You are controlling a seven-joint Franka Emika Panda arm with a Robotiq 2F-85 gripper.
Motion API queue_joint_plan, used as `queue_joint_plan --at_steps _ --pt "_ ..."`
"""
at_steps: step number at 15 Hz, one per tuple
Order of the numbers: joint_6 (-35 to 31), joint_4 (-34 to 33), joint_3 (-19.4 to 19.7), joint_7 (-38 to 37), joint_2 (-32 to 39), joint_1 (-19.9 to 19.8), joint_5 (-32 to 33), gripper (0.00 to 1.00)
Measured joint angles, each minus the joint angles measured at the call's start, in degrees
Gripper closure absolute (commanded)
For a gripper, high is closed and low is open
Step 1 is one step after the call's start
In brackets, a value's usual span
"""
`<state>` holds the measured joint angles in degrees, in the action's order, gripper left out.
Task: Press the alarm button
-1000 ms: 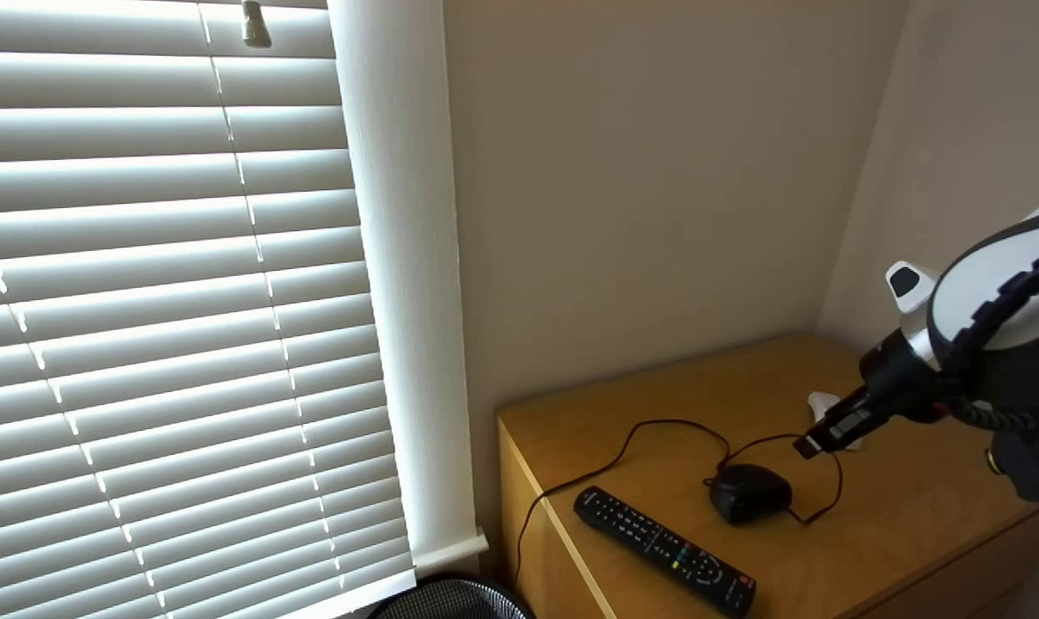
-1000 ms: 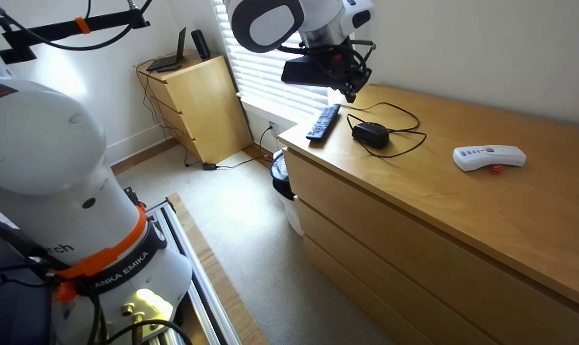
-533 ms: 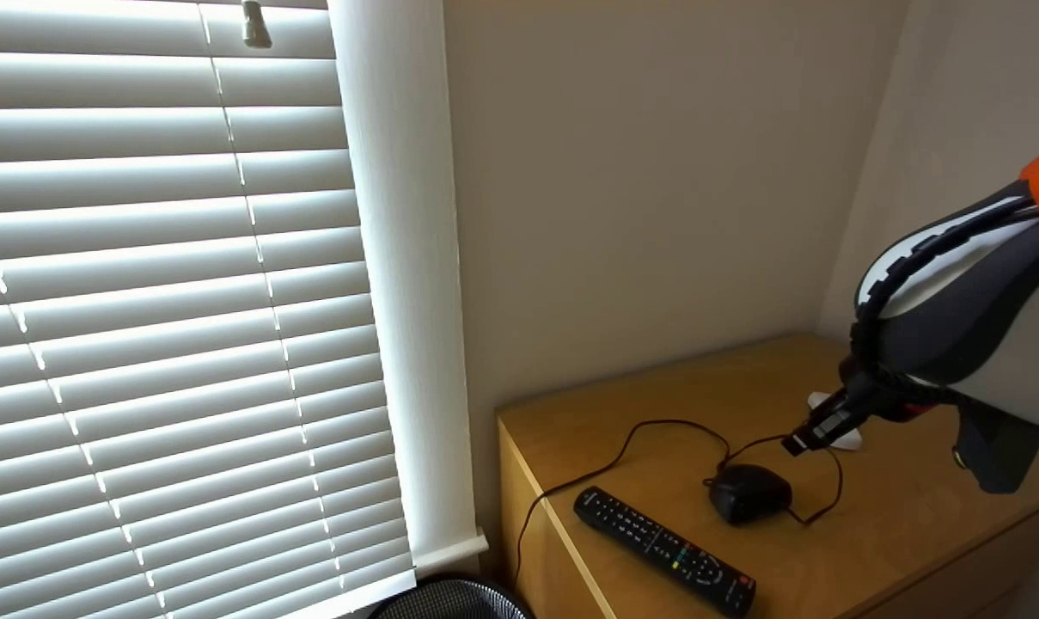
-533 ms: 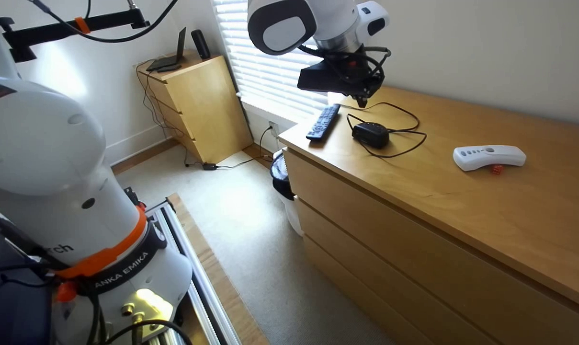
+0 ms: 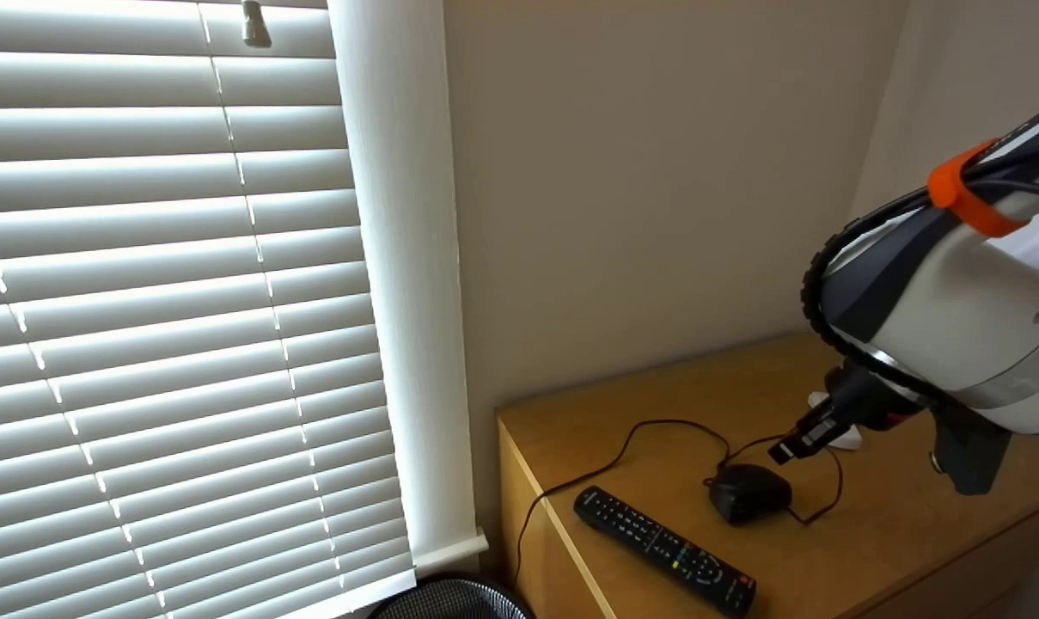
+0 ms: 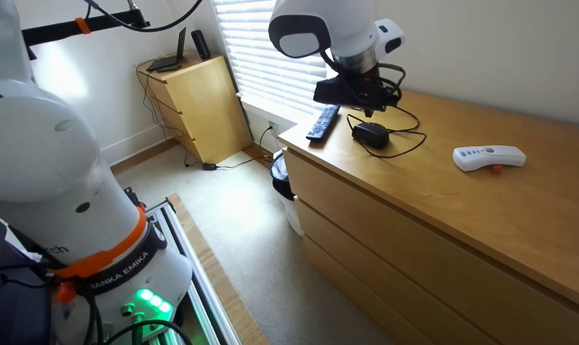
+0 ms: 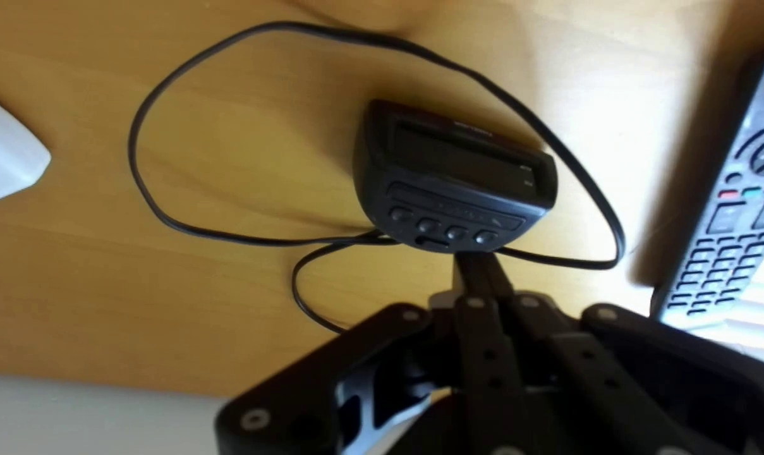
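Observation:
The alarm button (image 5: 749,494) is a small black rounded device with a thin black cord, lying on the wooden dresser top in both exterior views (image 6: 371,134). In the wrist view the alarm button (image 7: 460,183) shows a dark display and a row of several small buttons along its edge. My gripper (image 7: 476,258) is shut with nothing between its fingers. Its tips meet the button-side edge of the device in the wrist view. In both exterior views the gripper tips (image 5: 779,453) (image 6: 368,114) are a little above the device, with a small gap.
A long black remote control (image 5: 665,550) lies beside the device, also at the right of the wrist view (image 7: 729,208). A white oblong gadget (image 6: 489,157) with a small red cube (image 6: 497,169) lies farther along the dresser top. The cord (image 7: 230,235) loops around the device.
The gripper has moved closer to the alarm button and lower, rightward in one exterior view, slightly leftward in another. The base lights turned from yellow to green. The objects have not moved.

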<state>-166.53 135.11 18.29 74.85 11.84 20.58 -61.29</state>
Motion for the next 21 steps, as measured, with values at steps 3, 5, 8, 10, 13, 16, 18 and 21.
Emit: queue_joint_plan --at_steps 3,5,8,10,13,16,18,21 --pt "1.7 -2.1 -0.5 2.4 3.3 -1.8 -3.0 1.00" --pt "2.5 -3.3 -0.8 3.2 5.3 -2.8 -4.7 1.00" --pt "2.7 -5.0 -1.5 3.6 7.5 -3.8 -6.6 1.00" --pt "2.7 -6.0 -2.0 3.6 8.3 -4.2 -7.5 1.00" --pt "2.7 -7.0 -2.4 3.6 9.0 -4.5 -8.2 1.00" --pt "2.7 -7.6 -2.7 3.6 9.3 -4.8 -8.5 1.00" --pt "2.7 -8.0 -3.0 3.6 9.4 -5.0 -9.3 1.00" --pt "2.8 -8.6 -3.3 3.6 9.5 -5.2 -10.3 1.00"
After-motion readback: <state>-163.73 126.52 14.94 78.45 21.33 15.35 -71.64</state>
